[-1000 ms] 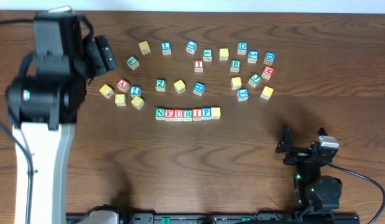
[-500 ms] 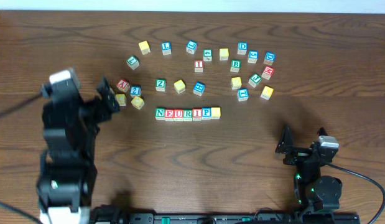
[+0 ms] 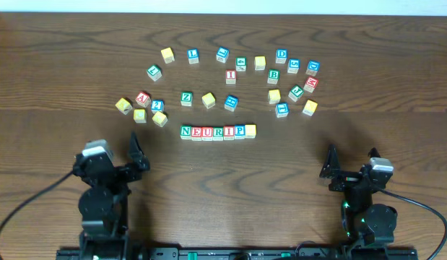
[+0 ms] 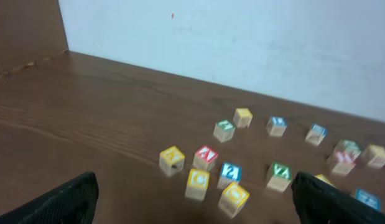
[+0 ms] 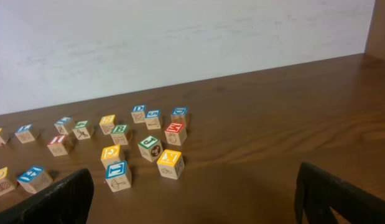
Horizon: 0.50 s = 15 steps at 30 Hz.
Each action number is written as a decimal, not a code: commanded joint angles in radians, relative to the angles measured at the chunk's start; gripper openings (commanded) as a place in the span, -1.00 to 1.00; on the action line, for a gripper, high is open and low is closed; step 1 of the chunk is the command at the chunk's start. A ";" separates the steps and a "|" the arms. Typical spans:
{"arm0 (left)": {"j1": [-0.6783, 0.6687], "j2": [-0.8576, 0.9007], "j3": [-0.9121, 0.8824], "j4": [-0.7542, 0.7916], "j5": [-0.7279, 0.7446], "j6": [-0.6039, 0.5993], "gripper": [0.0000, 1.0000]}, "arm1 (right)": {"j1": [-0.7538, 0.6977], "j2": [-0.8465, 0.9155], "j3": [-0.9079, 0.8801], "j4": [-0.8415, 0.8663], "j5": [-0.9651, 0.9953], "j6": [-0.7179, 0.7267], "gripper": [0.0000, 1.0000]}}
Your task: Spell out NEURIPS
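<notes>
Well apart from the NEURIPS row (image 3: 217, 131), on its near side: left gripper (image 3: 111, 160) and right gripper (image 3: 352, 165), both spread wide, grasping nothing. Row flat on table (image 3: 281, 209), seven cubes touching in one straight line, yellow-faced one at right end. Beyond row, loose cubes (image 3: 209, 100) scattered.

From my remote seat this reads as a robot lab bench: a wooden table (image 3: 396, 108) against a blank white wall (image 5: 180, 37), with a left arm (image 3: 100, 198) and a right arm (image 3: 369, 213) mounted at a black rail (image 3: 209, 254).
</notes>
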 commanded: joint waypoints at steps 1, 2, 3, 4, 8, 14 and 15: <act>0.008 -0.079 -0.063 0.008 0.009 0.077 0.95 | -0.006 -0.006 -0.003 -0.002 -0.002 -0.018 0.99; 0.013 -0.099 -0.080 0.008 0.009 0.077 0.95 | -0.006 -0.006 -0.003 -0.002 -0.002 -0.018 0.98; 0.020 -0.117 -0.096 0.008 0.010 0.076 0.95 | -0.006 -0.006 -0.003 -0.002 -0.002 -0.018 0.99; 0.027 -0.135 -0.109 0.008 0.010 0.076 0.95 | -0.006 -0.006 -0.003 -0.002 -0.002 -0.018 0.99; 0.046 -0.194 -0.150 0.001 0.009 0.077 0.95 | -0.006 -0.006 -0.003 -0.002 -0.002 -0.018 0.98; 0.055 -0.250 -0.192 -0.047 0.010 0.076 0.95 | -0.006 -0.006 -0.003 -0.002 -0.002 -0.018 0.98; 0.056 -0.249 -0.192 -0.044 0.010 0.076 0.95 | -0.006 -0.006 -0.003 -0.002 -0.002 -0.018 0.99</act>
